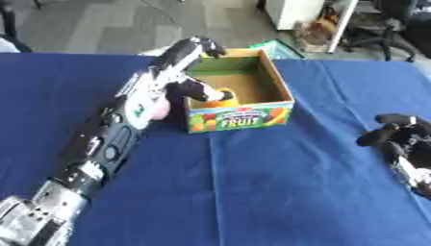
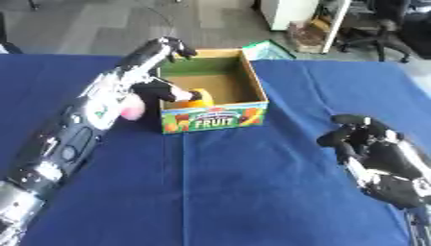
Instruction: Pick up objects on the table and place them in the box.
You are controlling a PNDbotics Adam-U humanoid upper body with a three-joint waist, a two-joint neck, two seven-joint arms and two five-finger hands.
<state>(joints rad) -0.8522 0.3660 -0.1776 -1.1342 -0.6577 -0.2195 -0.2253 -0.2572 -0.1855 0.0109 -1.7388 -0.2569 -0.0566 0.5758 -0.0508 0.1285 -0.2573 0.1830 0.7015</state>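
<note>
A cardboard fruit box (image 1: 240, 117) stands open at the table's far middle. An orange-yellow object (image 1: 221, 100) lies inside it, in the near left corner. My left hand (image 1: 189, 57) reaches over the box's left wall, open. Its fingers (image 1: 207, 48) stretch toward the far left corner, and its thumb (image 1: 200, 91) hangs down above the orange object. A pink thing (image 2: 131, 111) shows beside my left forearm, just left of the box; I cannot tell what it is. My right hand (image 2: 370, 146) is held above the cloth at the right, fingers relaxed and holding nothing.
A blue cloth (image 1: 252, 182) covers the table. Beyond the far edge are a grey floor, a green item (image 1: 273, 48) behind the box, and chair legs (image 1: 370, 33) at the upper right.
</note>
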